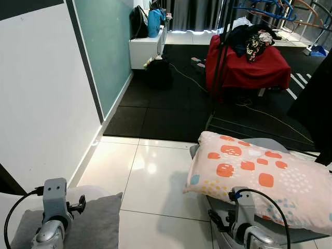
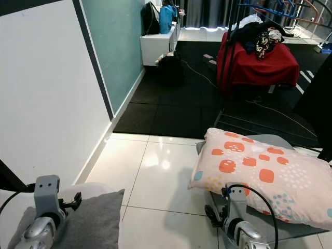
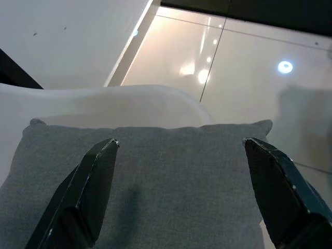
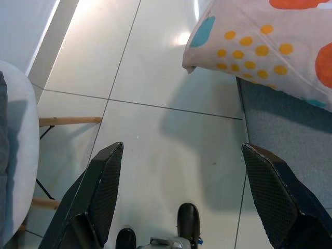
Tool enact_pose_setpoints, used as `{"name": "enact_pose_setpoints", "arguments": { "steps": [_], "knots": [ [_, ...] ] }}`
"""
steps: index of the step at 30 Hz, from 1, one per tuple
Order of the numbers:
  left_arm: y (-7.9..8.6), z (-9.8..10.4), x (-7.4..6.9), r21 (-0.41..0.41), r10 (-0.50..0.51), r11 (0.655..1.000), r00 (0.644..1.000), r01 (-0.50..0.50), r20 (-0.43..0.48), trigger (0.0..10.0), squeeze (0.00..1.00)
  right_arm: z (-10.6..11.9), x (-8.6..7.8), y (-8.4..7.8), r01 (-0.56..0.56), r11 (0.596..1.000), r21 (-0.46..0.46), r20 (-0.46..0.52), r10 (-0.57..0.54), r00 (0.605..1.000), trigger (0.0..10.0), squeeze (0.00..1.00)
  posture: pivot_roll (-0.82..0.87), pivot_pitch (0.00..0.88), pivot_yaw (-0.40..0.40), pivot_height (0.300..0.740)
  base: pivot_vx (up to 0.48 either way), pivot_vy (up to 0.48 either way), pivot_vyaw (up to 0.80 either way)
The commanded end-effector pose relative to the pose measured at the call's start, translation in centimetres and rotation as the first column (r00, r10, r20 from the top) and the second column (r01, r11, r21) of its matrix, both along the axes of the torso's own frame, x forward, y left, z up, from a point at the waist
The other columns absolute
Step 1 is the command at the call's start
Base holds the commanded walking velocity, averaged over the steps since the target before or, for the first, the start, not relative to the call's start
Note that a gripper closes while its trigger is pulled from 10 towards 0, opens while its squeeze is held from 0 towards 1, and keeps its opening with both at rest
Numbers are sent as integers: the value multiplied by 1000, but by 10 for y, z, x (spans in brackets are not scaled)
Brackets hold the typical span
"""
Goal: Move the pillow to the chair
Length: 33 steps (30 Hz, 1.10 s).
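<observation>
The white pillow patterned with orange blotches and coloured dots (image 1: 259,179) lies on a grey upholstered seat (image 2: 270,139) at the robot's right, one corner overhanging the glossy white tiled floor (image 1: 150,176); a plain grey fabric cushion (image 3: 145,181) rests on the white moulded chair (image 3: 104,101) at the lower left, beside the white wall (image 1: 41,93); the left tool (image 3: 181,194) hangs over that cushion, its black fingers spread wide, holding nothing; the right tool (image 4: 181,199) hovers above the floor tiles near the pillow's corner, likewise wide apart and empty; a red-draped piece of furniture piled with clothes (image 1: 249,65) stands well back on dark flooring.
</observation>
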<state>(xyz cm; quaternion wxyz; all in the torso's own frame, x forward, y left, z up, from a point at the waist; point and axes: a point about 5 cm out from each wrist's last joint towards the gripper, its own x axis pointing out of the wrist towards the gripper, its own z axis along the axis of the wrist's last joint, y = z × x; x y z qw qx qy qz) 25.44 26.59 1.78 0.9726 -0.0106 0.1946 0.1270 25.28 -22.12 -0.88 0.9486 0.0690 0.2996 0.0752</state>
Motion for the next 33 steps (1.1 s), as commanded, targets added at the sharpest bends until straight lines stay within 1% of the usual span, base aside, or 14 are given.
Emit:
{"name": "enact_pose_setpoints", "arguments": {
  "steps": [1,6,15,33],
  "knots": [
    [-7,-7,-3,-17,-27,1000,999,27,-26,10000,0,-4,-4,0,7,1000,7,-15,-7,1000,10000,0,-137,45,-11,740,0,-480,0],
    [-11,-7,-4,-31,-34,999,999,33,-28,10000,0,-4,-4,0,5,1000,6,-17,-5,1000,10000,0,-138,44,-10,740,0,-480,0],
    [-13,-5,-2,-36,-20,999,999,19,-28,10000,0,-4,-4,-2,5,1000,5,-20,-5,1000,10000,0,-141,44,-13,740,0,0,0],
    [-8,-3,-2,-12,-1,1000,1000,1,-31,10000,0,-4,-4,-1,4,1000,8,-17,-4,1000,10000,0,-128,53,-10,740,0,0,0]
  ]
}}
